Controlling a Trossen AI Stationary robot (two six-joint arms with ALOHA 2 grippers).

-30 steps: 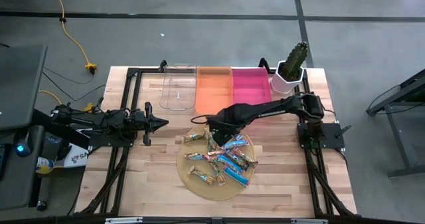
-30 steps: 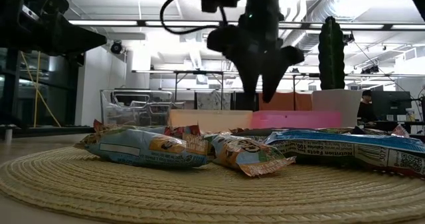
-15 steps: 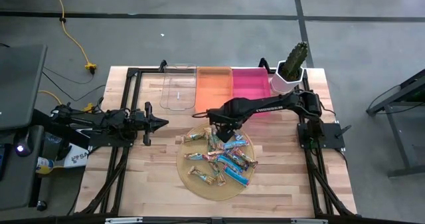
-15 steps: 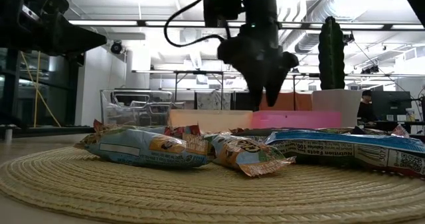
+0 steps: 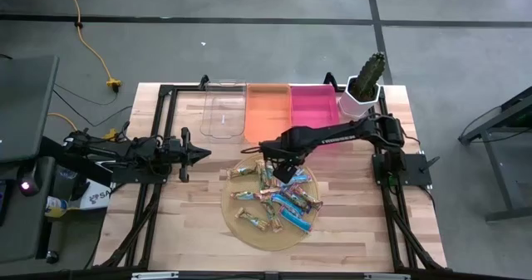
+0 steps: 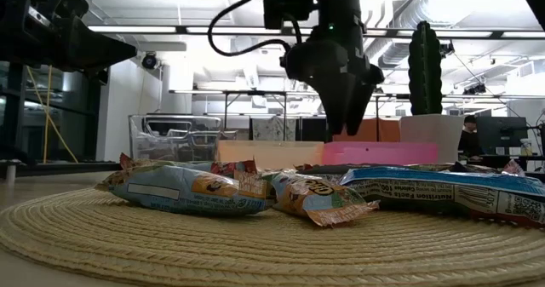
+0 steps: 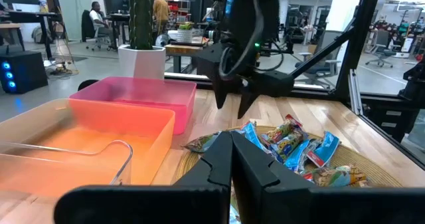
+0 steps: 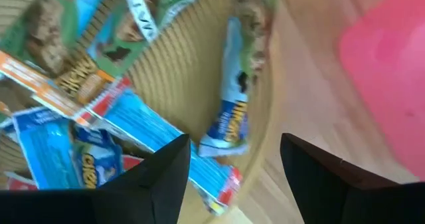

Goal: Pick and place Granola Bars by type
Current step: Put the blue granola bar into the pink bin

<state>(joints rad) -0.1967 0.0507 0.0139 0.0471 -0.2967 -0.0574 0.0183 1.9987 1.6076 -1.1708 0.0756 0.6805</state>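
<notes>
Several granola bars (image 5: 278,198) in blue, tan-green and dark wrappers lie heaped on a round woven mat (image 5: 249,230); they also show in the low view as bars (image 6: 187,192) and in the left wrist view as bars (image 7: 292,141). My right gripper (image 5: 278,165) hangs open over the far part of the heap, fingers pointing down (image 6: 345,121), touching nothing. In its wrist view the right gripper (image 8: 232,144) stands over a light blue-green bar (image 8: 227,127) lying flat by the mat's rim. My left gripper (image 5: 199,154) waits shut at the table's left (image 7: 232,151).
A clear bin (image 5: 223,110), an orange bin (image 5: 268,110) and a pink bin (image 5: 314,107) stand in a row along the far edge. A cactus in a white pot (image 5: 364,89) stands right of them. Bare wood lies between mat and bins.
My right gripper has shifted a little toward the table's right over the heap and turned about its wrist, staying above the bars. The bars have not moved.
</notes>
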